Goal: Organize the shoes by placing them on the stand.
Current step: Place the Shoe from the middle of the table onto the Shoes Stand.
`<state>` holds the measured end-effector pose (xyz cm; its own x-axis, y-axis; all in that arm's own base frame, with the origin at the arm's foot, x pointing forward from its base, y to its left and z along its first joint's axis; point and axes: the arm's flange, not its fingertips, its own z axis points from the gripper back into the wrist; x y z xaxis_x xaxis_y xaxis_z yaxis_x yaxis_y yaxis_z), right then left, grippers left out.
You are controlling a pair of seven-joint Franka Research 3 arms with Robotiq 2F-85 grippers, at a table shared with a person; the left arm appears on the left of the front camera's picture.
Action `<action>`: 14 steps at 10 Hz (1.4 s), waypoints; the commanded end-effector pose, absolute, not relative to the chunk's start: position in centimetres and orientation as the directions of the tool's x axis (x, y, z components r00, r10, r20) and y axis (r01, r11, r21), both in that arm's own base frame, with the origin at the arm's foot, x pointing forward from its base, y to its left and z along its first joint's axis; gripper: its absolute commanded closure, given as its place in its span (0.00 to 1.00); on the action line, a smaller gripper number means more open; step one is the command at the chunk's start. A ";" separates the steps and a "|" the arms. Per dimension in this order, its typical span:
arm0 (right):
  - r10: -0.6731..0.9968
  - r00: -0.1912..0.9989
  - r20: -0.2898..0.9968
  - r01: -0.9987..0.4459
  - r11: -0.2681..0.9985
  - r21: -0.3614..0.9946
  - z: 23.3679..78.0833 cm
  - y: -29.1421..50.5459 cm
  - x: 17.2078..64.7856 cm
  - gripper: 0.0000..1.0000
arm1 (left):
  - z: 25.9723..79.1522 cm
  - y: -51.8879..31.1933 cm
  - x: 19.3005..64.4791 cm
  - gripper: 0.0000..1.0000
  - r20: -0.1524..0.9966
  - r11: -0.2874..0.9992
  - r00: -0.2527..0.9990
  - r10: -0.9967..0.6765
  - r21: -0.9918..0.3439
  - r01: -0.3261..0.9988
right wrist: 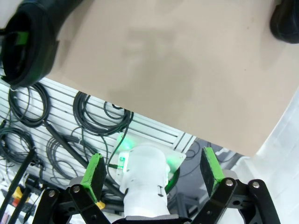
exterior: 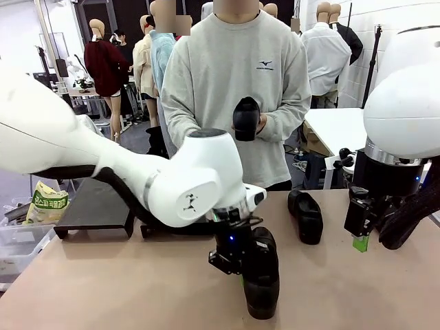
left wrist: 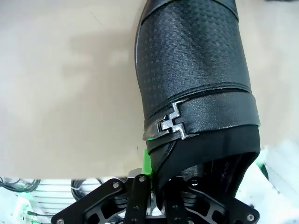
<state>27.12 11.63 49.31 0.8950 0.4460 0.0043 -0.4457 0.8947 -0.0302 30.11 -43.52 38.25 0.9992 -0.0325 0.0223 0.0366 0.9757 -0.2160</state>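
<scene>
My left gripper (exterior: pixel 237 265) is shut on the heel rim of a black shoe (exterior: pixel 262 282) that is held just off the table near the table's front edge. The left wrist view shows this shoe (left wrist: pixel 196 84) with a silver buckle, its rim pinched by my gripper (left wrist: pixel 156 182). A second shoe (exterior: pixel 306 216) lies on the table to the right of centre. The person holds a third shoe (exterior: pixel 246 118) at chest height. The black stand (exterior: pixel 96 206) sits at the table's left. My right gripper (exterior: pixel 361 237) hangs open above the table's right side, and its green pads (right wrist: pixel 96 170) are wide apart with nothing between them.
A clear bin with a yellow-green bag (exterior: pixel 47 203) stands left of the table. Coiled cables (right wrist: pixel 100 116) lie below the table's near edge. A white table (exterior: pixel 337 127) stands behind on the right. The person stands at the far edge.
</scene>
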 end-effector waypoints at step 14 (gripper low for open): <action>0.442 0.897 0.005 -0.442 0.897 -0.008 49.3 11.9 27.0 0.00 | 51.7 -14.7 28.8 1.00 0.355 0.997 0.935 0.013 -0.071 0.013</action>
